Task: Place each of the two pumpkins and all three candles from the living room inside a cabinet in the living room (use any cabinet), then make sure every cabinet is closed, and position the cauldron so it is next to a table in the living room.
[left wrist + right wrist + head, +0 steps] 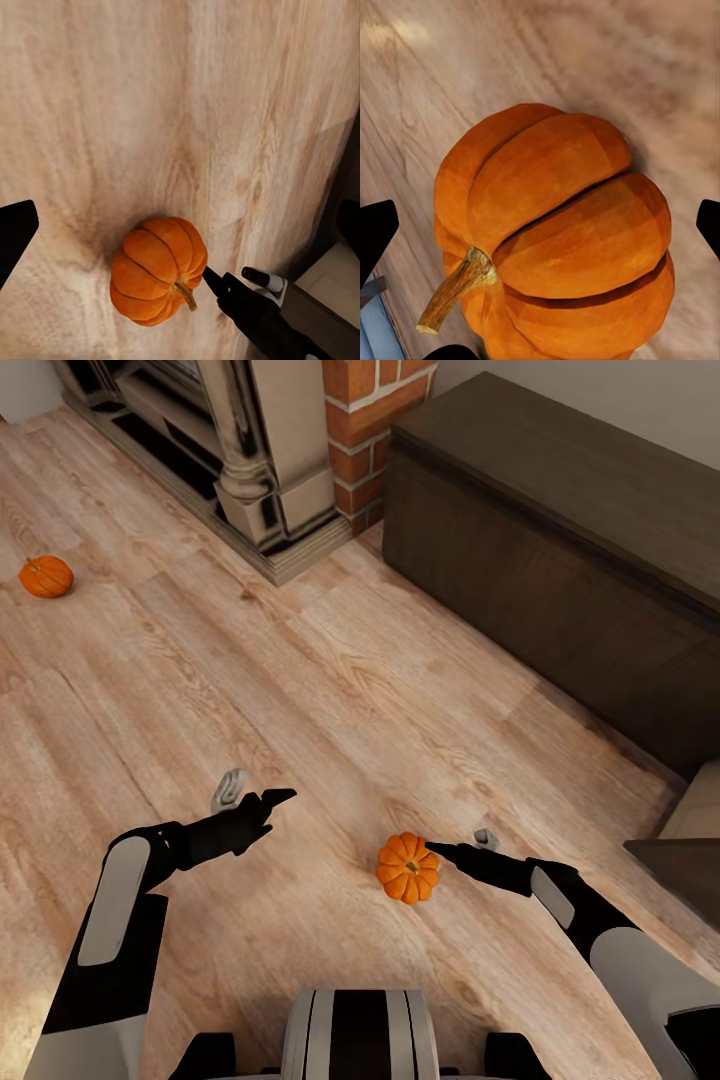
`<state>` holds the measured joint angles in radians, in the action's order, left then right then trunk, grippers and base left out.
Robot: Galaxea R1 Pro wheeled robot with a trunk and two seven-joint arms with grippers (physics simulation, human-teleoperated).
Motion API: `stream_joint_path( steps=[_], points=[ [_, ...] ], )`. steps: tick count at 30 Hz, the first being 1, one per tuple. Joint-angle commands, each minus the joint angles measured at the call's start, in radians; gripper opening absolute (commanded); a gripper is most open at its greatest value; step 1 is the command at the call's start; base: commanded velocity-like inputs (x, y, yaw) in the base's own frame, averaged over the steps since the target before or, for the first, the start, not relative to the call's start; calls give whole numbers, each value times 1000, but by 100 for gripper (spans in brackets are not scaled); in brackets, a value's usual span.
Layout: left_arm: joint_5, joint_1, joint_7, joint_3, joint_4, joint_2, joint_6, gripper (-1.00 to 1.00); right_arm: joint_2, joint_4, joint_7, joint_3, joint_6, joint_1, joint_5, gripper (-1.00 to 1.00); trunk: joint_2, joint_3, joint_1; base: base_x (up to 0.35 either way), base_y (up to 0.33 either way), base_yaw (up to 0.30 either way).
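One orange pumpkin (408, 867) lies on the wood floor just in front of me. My right gripper (460, 843) is open at its right side, both black fingertips clear of the rind. In the right wrist view the pumpkin (556, 240) looms close between the spread fingers (375, 234), stem toward the camera. My left gripper (252, 792) hangs open over bare floor to the left, looking at the same pumpkin (157, 268). A second pumpkin (45, 576) rests far left. The dark-brown cabinet (560, 550) runs along the right wall. Candles and cauldron are out of view.
A stone fireplace base (255, 490) and a brick column (368, 415) stand at the back. At the right edge an opened cabinet part with a pale beige inside (698, 805) and a dark front (680, 860) juts out near my right arm.
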<state>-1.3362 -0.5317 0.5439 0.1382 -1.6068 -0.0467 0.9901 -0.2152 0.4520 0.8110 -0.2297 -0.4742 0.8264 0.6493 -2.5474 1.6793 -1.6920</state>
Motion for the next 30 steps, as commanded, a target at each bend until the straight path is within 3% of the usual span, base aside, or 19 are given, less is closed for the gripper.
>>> stream_joint_path(
  steps=[1, 7, 12, 15, 18, 21, 30],
  points=[
    [-11, -1, 10, 2, -1, -1, 4, 100, -1, 1, -1, -5, -7, 0, 10, 100, 0, 1, 0, 0, 0, 0],
    [-15, -2, 10, 3, -1, -1, 5, 100, 0, 1, -3, -6, -8, 0, 10, 100, -1, 20, -2, 0, 0, 0],
    [-18, -1, 9, 3, -1, 7, 5, 100, 5, 4, -4, -11, 0, 0, -1, 100, -1, 20, -2, 0, 0, 0],
    [-18, -1, 8, 2, -1, 10, 6, 100, 8, 6, -3, -21, 9, 1, -53, 100, -1, 20, -2, 0, 0, 0],
    [-19, -1, 6, 3, -1, 11, 8, 100, 12, 6, -1, -29, 59, 2, -138, 100, -1, 20, -2, 0, 0, 0],
    [-19, -1, -2, 2, -1, 11, 8, 100, 17, 7, 0, -31, 79, 2, -171, 100, -1, 20, -2, 0, 0, 0],
    [-19, -1, -11, 3, -1, 12, 9, 100, 20, 7, 0, -31, 92, 3, -191, 100, -1, 20, -2, 0, 0, 0]
  ],
)
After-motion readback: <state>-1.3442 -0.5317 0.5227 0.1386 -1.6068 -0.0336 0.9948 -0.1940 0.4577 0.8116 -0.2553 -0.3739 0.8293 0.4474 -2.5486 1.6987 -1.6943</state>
